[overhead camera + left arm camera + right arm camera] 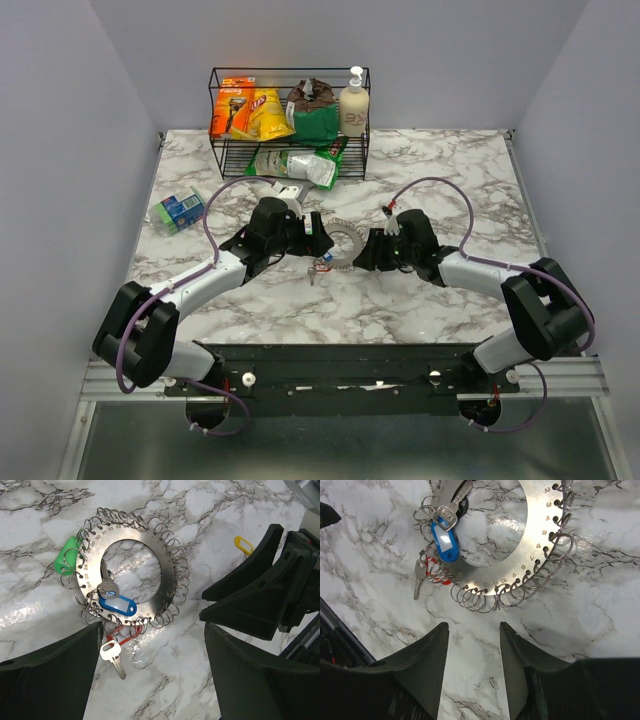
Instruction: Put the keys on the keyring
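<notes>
The keyring [345, 243] is a flat numbered steel ring with several small wire loops round its rim. It lies on the marble between my grippers and shows in the left wrist view [166, 587] and the right wrist view [535, 535]. Keys hang on it: a blue-tagged key [117, 605] [445, 542], a green tag [66, 560], a red tag [437, 575] and a white-headed key [111, 652]. A yellow tag [243, 544] lies apart on the table. My left gripper [313, 238] [154, 630] is open and empty at the ring's edge. My right gripper [366, 250] [473, 626] is open and empty just short of the loops.
A black wire rack [288, 75] at the back holds snack packets and a soap bottle [354, 105]. A green packet [300, 165] lies on its lower shelf. A blue-green box [178, 210] sits at the left.
</notes>
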{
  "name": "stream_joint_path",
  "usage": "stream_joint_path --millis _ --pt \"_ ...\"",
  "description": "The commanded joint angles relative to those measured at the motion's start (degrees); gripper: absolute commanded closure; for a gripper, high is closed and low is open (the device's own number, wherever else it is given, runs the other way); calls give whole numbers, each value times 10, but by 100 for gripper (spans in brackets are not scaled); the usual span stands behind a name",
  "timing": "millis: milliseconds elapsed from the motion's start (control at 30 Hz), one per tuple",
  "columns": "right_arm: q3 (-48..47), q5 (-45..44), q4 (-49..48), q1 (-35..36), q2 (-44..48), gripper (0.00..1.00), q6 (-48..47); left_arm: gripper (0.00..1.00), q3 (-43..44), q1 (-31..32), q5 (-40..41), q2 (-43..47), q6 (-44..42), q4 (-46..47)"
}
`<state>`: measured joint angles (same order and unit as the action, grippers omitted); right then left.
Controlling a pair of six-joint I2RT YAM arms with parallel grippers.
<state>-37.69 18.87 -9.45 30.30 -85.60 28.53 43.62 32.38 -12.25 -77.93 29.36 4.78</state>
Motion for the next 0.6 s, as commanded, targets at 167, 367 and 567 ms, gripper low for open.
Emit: stream_joint_path --millis 167,367,567 --pt "10 -26 -42 4 -26 56 14 8 10 5 -1 14 -4 3" --pt "3 -29 -43 6 -52 61 18 8 10 6 0 13 2 1" --pt "-5 -36 -38 11 -65 61 18 8 14 6 -2 17 -2 -6"
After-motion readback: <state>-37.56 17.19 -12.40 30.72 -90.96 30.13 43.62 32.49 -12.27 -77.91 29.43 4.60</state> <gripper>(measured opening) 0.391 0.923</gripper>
